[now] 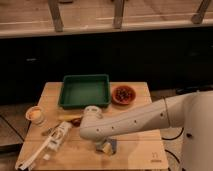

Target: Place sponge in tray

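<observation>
The end effector [102, 145] is seen low over the front part of the wooden surface [142, 152], below the bend of the white arm [131, 122], which is stretched in from the right. Whether the end effector is apart, together or clamped on anything cannot be told, as it is largely hidden under the arm. The sponge [109, 146] is found right at the end effector, on or just above the surface, with a blue-grey side shown. It is placed well apart from the dark green tray [84, 103], which is set at the back middle of the surface. A small reddish-brown bowl [123, 94] is seen just beside the tray's right side. A small pale cup [35, 114] is located near the left edge, and a white elongated tool [50, 145] is laid slantwise at the front left.
</observation>
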Robot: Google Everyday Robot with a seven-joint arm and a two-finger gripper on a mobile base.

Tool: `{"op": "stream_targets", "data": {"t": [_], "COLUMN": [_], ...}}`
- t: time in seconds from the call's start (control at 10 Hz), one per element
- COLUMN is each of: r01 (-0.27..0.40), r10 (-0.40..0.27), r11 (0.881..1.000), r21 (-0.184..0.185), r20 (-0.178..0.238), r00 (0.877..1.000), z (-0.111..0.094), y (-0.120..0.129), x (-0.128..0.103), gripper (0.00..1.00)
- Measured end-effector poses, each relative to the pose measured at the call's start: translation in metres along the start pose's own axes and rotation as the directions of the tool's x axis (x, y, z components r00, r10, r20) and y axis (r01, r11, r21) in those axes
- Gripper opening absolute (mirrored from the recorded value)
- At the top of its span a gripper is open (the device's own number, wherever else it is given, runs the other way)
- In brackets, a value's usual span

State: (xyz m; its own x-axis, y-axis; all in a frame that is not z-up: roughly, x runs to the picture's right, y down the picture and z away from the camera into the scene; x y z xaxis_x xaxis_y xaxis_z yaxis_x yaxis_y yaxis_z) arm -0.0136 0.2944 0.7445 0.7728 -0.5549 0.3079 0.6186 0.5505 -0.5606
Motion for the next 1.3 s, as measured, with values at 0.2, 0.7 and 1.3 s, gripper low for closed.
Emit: {"op": "stream_targets", "data": {"t": [0.2,0.7,1.3], "r01": [0.008,0.017,0.033], "r10": [-0.008,-0.017,-0.033], "r11": [1.000,1.000,0.999], "r21": [-0.004,-0.009,-0.015], "r20": [0.000,-0.004,-0.009], "r00": [1.000,1.000,0.999], "z": [0.0025,0.0067,0.0090], "y": [0.0001,0.0009,-0.0002], "x": [-0.0028,-0.0050,-0.0102], "gripper": [0.64,0.63,0.55]}}
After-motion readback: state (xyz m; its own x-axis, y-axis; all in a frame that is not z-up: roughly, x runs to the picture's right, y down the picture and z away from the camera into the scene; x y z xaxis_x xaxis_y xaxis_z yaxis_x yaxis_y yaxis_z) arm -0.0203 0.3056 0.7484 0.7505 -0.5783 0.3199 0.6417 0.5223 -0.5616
